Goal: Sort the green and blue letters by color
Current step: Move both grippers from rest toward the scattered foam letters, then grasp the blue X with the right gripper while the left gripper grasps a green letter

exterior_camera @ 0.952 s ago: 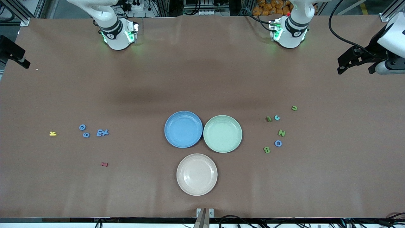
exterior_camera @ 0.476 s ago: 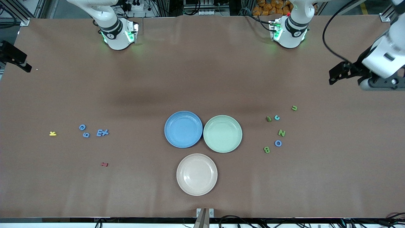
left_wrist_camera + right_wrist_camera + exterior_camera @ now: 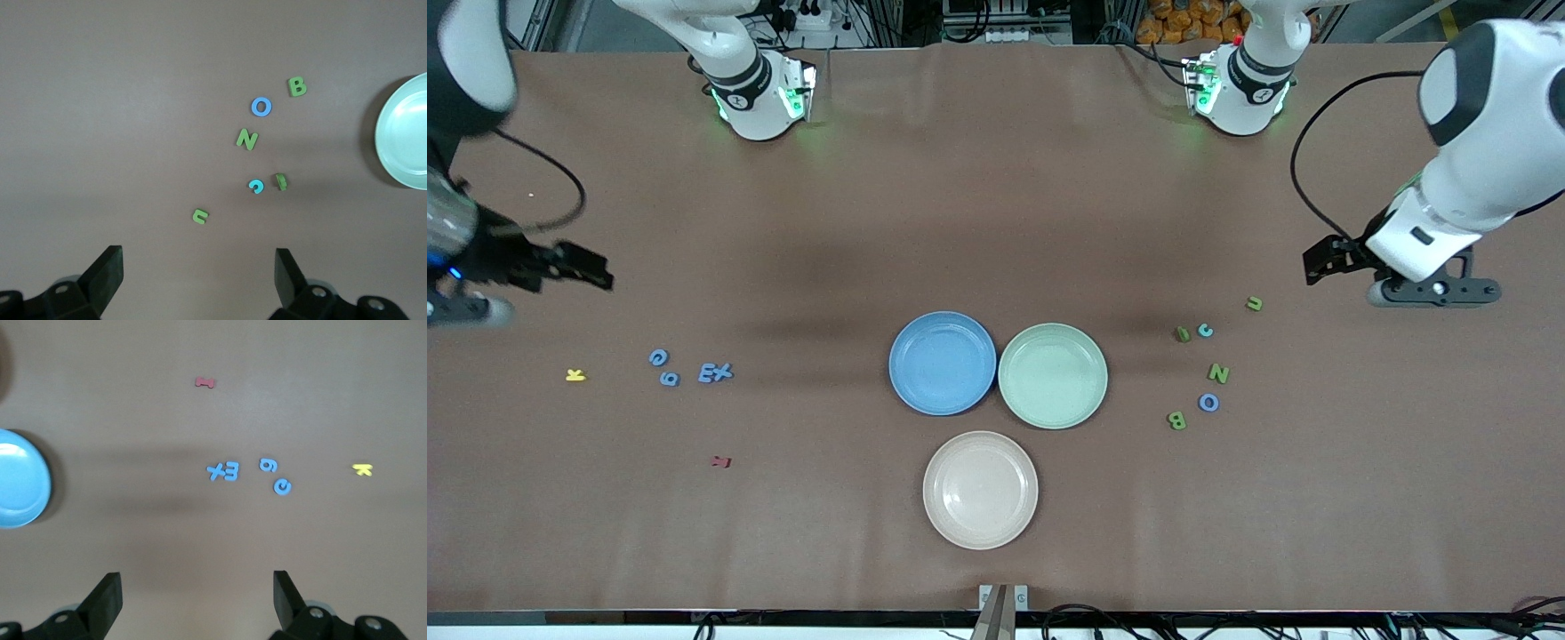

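Blue letters G (image 3: 658,357), 9 (image 3: 669,379), E (image 3: 707,373) and X (image 3: 723,371) lie toward the right arm's end of the table; the right wrist view shows the X (image 3: 215,472) and G (image 3: 283,486). Green U (image 3: 1254,304), I (image 3: 1183,334), N (image 3: 1218,373), B (image 3: 1177,420) and a blue O (image 3: 1208,403) lie toward the left arm's end; the left wrist view shows the U (image 3: 200,215), N (image 3: 247,139) and O (image 3: 261,106). My left gripper (image 3: 1319,265) hangs open and empty beside the U. My right gripper (image 3: 591,274) hangs open and empty near the blue group.
A blue plate (image 3: 943,363), a green plate (image 3: 1053,375) and a beige plate (image 3: 980,489) sit mid-table. A yellow K (image 3: 575,375) and a dark red letter (image 3: 720,461) lie near the blue group. A small cyan letter (image 3: 1205,331) lies beside the green I.
Both arms have swung in from the table's ends: the left gripper toward the green group, the right toward the blue group. No letter has moved.
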{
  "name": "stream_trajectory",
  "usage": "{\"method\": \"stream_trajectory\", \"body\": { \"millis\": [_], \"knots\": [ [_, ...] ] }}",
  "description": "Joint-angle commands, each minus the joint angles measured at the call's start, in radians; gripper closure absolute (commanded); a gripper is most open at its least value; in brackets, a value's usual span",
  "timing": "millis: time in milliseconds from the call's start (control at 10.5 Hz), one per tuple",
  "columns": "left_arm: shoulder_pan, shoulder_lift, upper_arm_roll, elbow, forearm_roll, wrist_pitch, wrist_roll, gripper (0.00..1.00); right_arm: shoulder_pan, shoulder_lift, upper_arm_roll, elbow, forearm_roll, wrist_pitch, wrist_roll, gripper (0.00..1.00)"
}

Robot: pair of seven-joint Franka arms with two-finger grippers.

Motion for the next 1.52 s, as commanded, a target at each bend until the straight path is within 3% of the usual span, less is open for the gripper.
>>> {"method": "stream_trajectory", "body": {
  "millis": [0, 95, 190, 381, 667, 1048, 1238, 1429],
  "knots": [
    [0.013, -0.061, -0.010, -0.189, -0.025, 0.125, 0.049, 0.00, -0.027, 0.206, -0.003, -0.047, -0.001, 0.175, 0.001, 0.00],
    [0.011, -0.073, -0.020, -0.244, -0.025, 0.164, 0.054, 0.00, -0.021, 0.267, -0.003, -0.088, 0.001, 0.222, -0.001, 0.00],
    [0.013, -0.076, -0.027, -0.281, -0.024, 0.200, 0.090, 0.00, -0.020, 0.263, 0.002, -0.176, 0.001, 0.284, -0.006, 0.00],
    [0.020, -0.060, -0.027, -0.326, -0.022, 0.262, 0.252, 0.00, 0.003, 0.298, 0.003, -0.240, 0.033, 0.332, -0.062, 0.00],
    [0.027, -0.055, -0.029, -0.413, -0.016, 0.378, 0.343, 0.00, 0.054, 0.396, 0.002, -0.240, 0.089, 0.420, -0.067, 0.00],
    [0.030, -0.015, -0.029, -0.501, -0.011, 0.510, 0.420, 0.00, -0.027, 0.484, 0.000, -0.232, 0.093, 0.506, -0.239, 0.00],
    [0.033, 0.032, -0.029, -0.507, 0.005, 0.553, 0.428, 0.13, -0.059, 0.506, 0.002, -0.223, 0.097, 0.529, -0.303, 0.00],
    [0.033, 0.083, -0.027, -0.504, 0.010, 0.592, 0.451, 0.18, -0.053, 0.506, 0.002, -0.205, 0.097, 0.527, -0.299, 0.00]
  ]
}}
